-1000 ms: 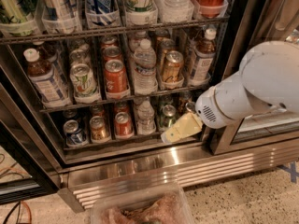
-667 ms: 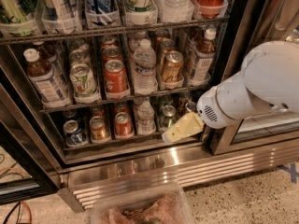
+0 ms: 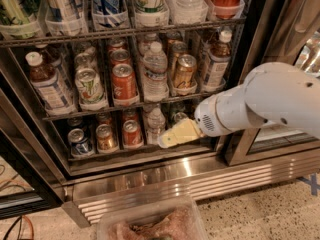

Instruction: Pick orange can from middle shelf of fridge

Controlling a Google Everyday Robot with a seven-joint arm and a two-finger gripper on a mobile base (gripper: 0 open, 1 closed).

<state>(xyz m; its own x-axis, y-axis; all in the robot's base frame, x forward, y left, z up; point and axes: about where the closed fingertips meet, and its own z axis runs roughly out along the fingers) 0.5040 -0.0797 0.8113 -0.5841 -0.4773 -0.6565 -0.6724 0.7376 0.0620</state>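
Note:
The fridge [image 3: 250, 44] stands open in the camera view. Its middle shelf [image 3: 125, 105] holds a tea bottle, a white-and-green can [image 3: 90, 86], a red-orange can [image 3: 124, 81], a water bottle [image 3: 155, 74] and the orange can [image 3: 184, 71], which is dull golden and upright in its clear lane tray. Another tea bottle [image 3: 216, 64] stands right of it. My gripper [image 3: 172, 135], with yellowish tips on a white arm [image 3: 280, 96], hangs in front of the bottom shelf, below and slightly left of the orange can, not touching it.
The top rack [image 3: 125, 31] carries tall cans and bottles. The bottom shelf holds small cans [image 3: 105, 136] and bottles. The ribbed steel base [image 3: 210, 179] runs below. A clear plastic bin [image 3: 150, 224] sits on the floor in front. The dark door frame [image 3: 30, 154] is at left.
My gripper has shifted a little to the left in front of the bottom shelf. The cans and bottles have not moved.

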